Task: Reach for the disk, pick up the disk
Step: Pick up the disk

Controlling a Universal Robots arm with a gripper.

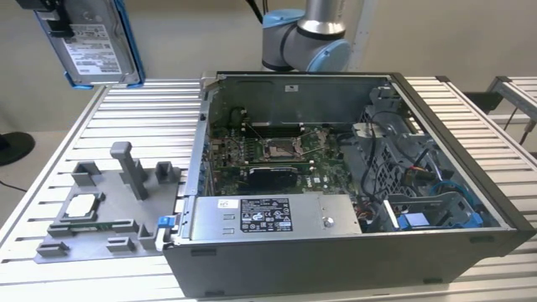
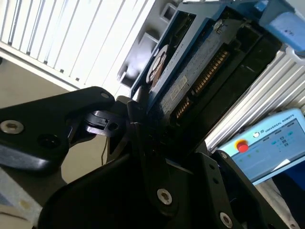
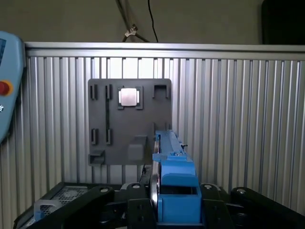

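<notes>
Even indoor light; strong glare on slatted table (image 2: 71,33)

You had a slatted metal table (image 1: 143,126) standing before a plain beige wall (image 1: 193,31), with pale bare floor (image 1: 25,179) showing beside it.

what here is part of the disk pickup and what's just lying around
Job: silver metal hard drive with blue rails, held aloft; black gripper clamped on it.
Lying about: grey plastic fixture tray; small white square chip; open grey computer case.
</notes>
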